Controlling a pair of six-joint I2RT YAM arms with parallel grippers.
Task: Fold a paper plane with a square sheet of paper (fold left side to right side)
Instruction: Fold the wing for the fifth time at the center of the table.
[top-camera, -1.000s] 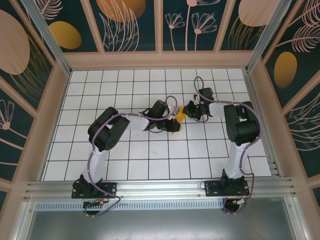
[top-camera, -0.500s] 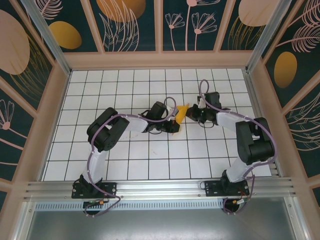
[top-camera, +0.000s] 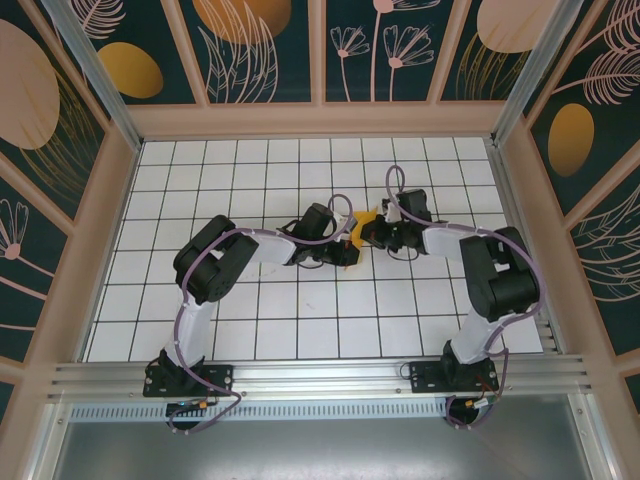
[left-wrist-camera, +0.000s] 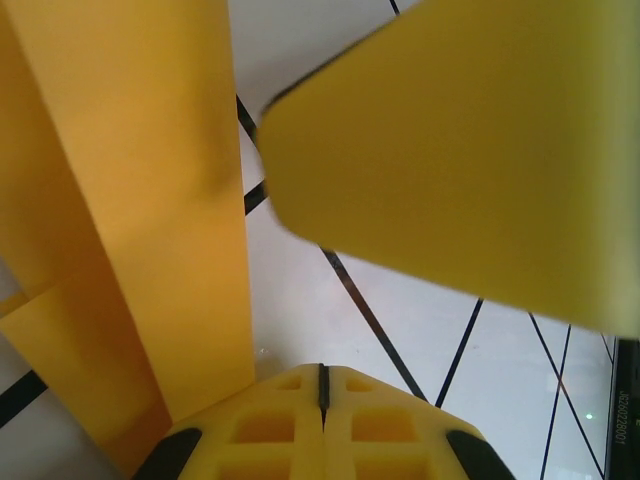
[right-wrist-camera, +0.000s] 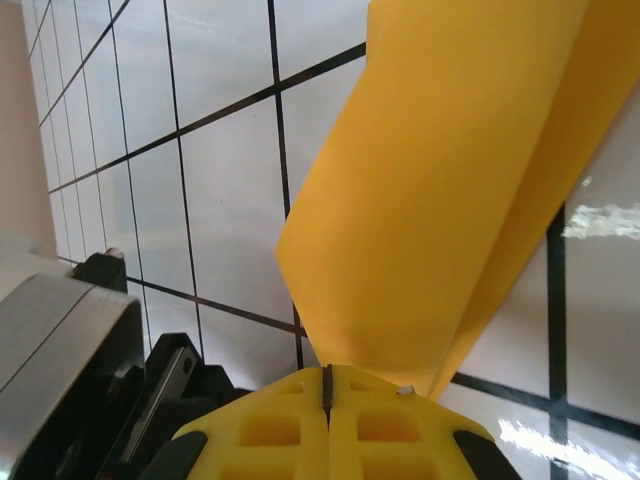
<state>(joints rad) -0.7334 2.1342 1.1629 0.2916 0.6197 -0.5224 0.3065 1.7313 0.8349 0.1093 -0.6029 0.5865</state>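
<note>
The square sheet of paper (top-camera: 362, 224) is bright orange and lies folded and small at the table's middle, between my two grippers. Whether it has a paper plane's shape I cannot tell. My left gripper (top-camera: 347, 243) is shut at its left side. In the left wrist view the closed tips (left-wrist-camera: 323, 378) rest on white tile, with one orange panel (left-wrist-camera: 130, 200) beside them and my right gripper's blurred yellow finger overhead. My right gripper (top-camera: 376, 232) is shut at the paper's right. Its tips (right-wrist-camera: 326, 375) pinch the foot of a raised orange flap (right-wrist-camera: 450, 180).
The table is white tiles with black grid lines (top-camera: 300, 310), walled by wooden frames at the back (top-camera: 320, 120) and sides. An aluminium rail (top-camera: 320, 375) runs along the near edge. The left arm's black wrist (right-wrist-camera: 90, 380) shows close beside the right gripper.
The right gripper swung out to the right, then came back left against the paper. The orange flap that stood up half a second ago now sits lower. The left arm barely moved.
</note>
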